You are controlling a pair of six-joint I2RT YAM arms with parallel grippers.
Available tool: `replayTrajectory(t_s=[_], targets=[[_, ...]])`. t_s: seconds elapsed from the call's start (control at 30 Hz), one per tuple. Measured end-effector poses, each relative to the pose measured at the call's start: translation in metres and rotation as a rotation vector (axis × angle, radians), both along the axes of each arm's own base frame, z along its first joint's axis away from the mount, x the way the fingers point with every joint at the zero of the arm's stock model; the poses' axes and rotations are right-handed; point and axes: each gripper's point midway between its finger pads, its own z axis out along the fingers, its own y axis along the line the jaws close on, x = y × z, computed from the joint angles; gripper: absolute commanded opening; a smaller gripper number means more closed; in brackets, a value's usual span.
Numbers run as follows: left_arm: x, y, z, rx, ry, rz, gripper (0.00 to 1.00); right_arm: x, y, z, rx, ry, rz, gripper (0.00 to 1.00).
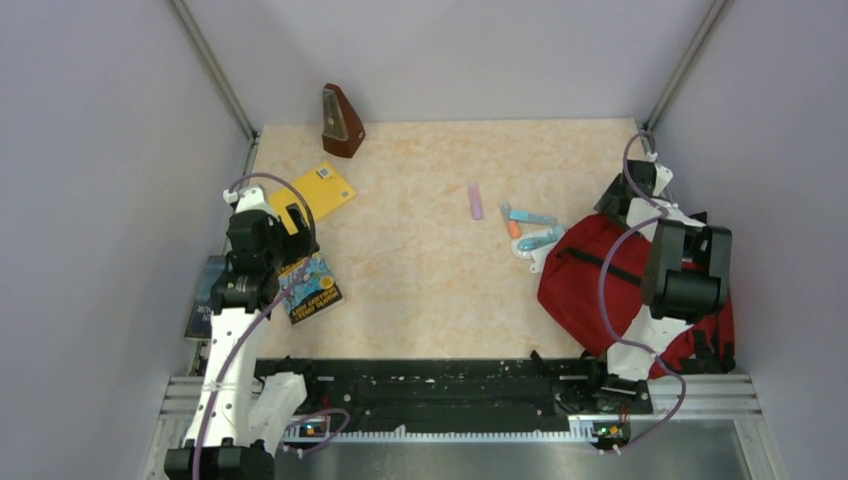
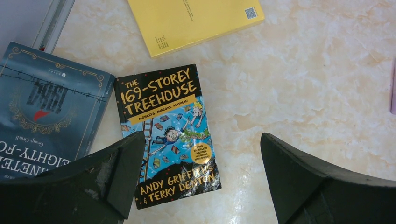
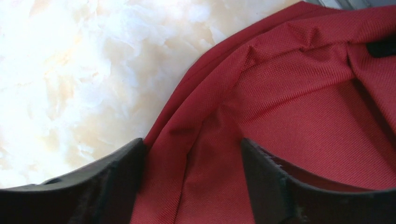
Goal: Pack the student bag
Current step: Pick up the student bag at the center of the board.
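The left gripper [image 2: 201, 140] is holding its jaws spread wide, gripping nothing, and is hovering over the lower half of the 169-Storey Treehouse book [image 2: 163, 130], which is lying flat, cover up, on the marbled table [image 2: 308, 70]. That book's left edge is lying just beside a blue-grey book [image 2: 46, 102] that is sitting at the table's left edge by the wall; whether the two are touching cannot be told. A yellow book [image 2: 191, 21] is lying just beyond, apart from both. The right gripper [image 3: 191, 144] is closing its jaws, with a raised fold of the student bag [image 3: 303, 107] sitting between the fingers; whether either pad is touching the fabric cannot be told. The bag's curved edge is running diagonally past the finger on the left of the right wrist view, with bare tabletop showing beyond it. In the top view the bag is lying in the near right corner of the table, against the right wall and close to the near rail, with the right arm reaching over it. A cluster of small blue and orange items [image 1: 528, 228] is lying just off the bag's far-left edge, a small purple stick [image 1: 476, 201] is lying near them, and a brown metronome [image 1: 341, 122] is standing at the far edge. A wide stretch of tabletop is separating the books on the left from the bag on the right.
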Motion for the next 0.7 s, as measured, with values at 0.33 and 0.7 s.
replayTrajectory(t_s=[0.33, 0.7], targets=[[0.000, 0.000, 0.001, 0.006, -0.003, -0.004, 0.98, -0.015, 0.005, 0.017, 0.005, -0.069, -0.005, 0.00], [-0.003, -0.008, 0.010, -0.011, -0.042, -0.045, 0.98, -0.082, 0.027, 0.188, -0.049, -0.586, 0.031, 0.00]])
